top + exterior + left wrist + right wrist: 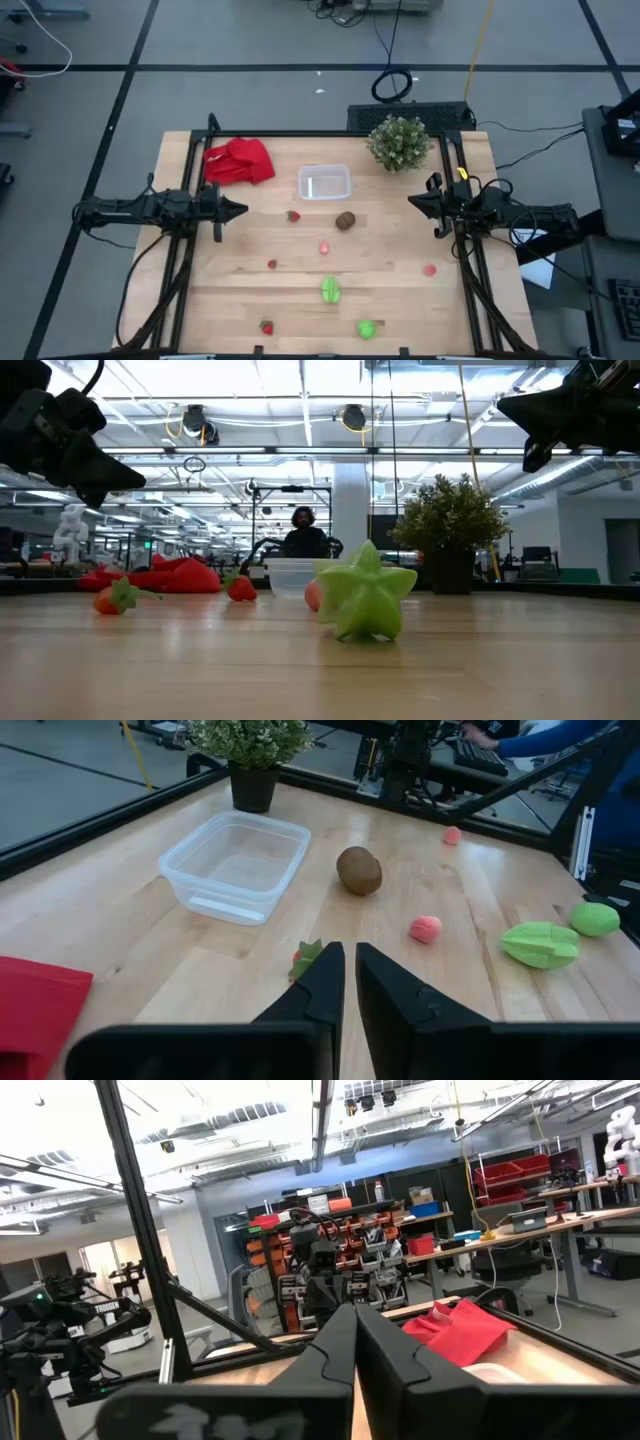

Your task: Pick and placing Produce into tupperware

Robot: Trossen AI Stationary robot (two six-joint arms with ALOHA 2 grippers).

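The clear tupperware [324, 183] stands empty at the table's far middle, also seen in the left wrist view [238, 865]. Produce lies scattered on the wood: a brown oval [345, 220], small red pieces [293, 215] [325, 248] [272, 264] and two green pieces [331, 290] [366, 328] toward the near edge. My left gripper [240, 209] hovers shut at the table's left, pointing right, above the table. My right gripper [412, 200] hovers shut at the table's right, pointing left. Neither holds anything.
A crumpled red cloth [240, 160] lies at the far left and a potted plant [400, 143] stands at the far right. Black frame rails run along the table's left and right sides. A person [303, 535] sits in the room beyond the far edge.
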